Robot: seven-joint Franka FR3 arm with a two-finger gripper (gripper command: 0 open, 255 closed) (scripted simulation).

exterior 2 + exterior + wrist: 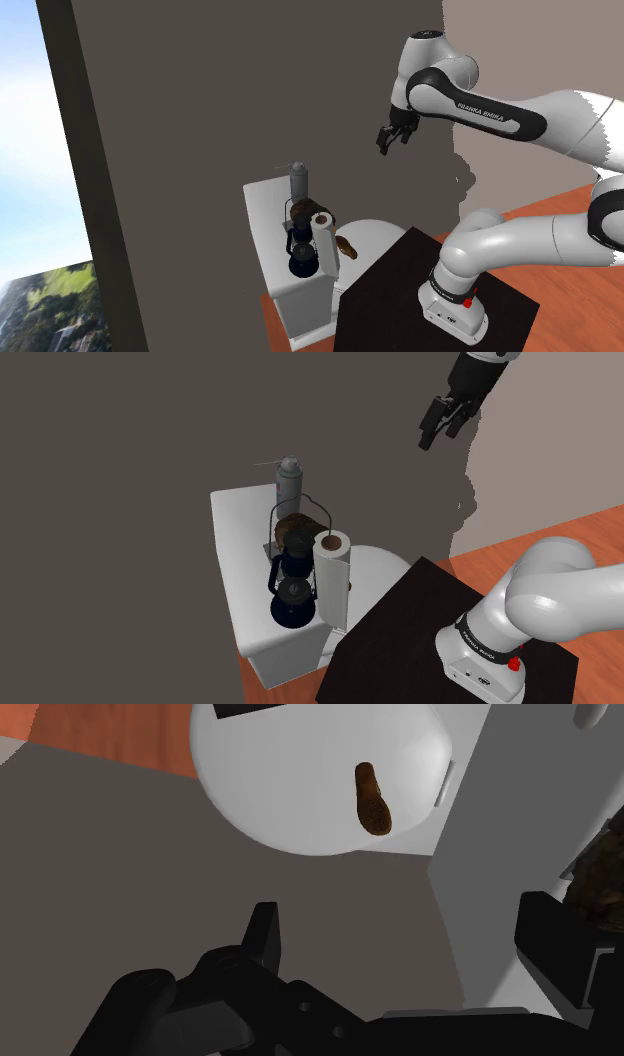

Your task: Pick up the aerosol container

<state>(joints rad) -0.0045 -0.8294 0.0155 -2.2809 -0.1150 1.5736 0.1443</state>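
The claw (pixel 440 424) hung high up near the wall, fingers wide apart, gripping nothing; the grey aerosol can (pixel 289 482) stood upright on the white toilet tank (pixel 230 542), just behind a dark blue lantern (pixel 293 590) and a paper roll (pixel 332 577); well apart from the claw.

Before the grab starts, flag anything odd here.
A brown oblong lump lies oddly on the white rounded toilet lid. A dark blue lantern and white paper roll crowd the grey cylindrical aerosol can.
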